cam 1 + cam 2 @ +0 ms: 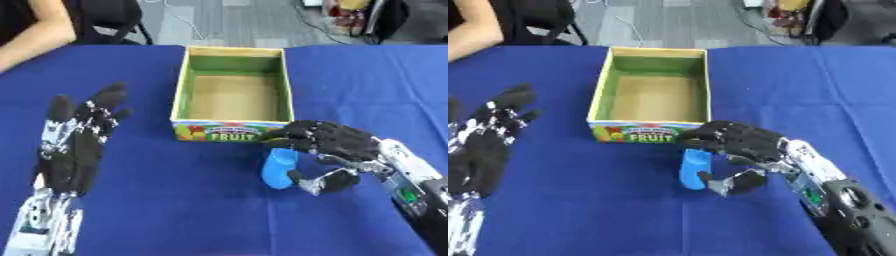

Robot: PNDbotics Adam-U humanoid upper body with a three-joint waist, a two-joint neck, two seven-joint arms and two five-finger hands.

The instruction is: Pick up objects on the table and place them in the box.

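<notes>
A small blue object (pixel 279 168) stands on the blue tablecloth just in front of the open cardboard fruit box (pixel 185 85). My right hand (pixel 337 145) reaches in from the lower right, its fingers curled over the top of the blue object and its thumb pressed against the object's lower right side. The box looks bare inside, showing only its brown floor. My left hand (pixel 74 142) is held open above the left side of the table, fingers pointing up and away, well apart from the box.
The blue tablecloth (pixel 175 210) covers the whole table. A person's bare arm (pixel 35 30) shows at the far left corner, touching nothing. Chairs and cables lie on the floor beyond the table's far edge.
</notes>
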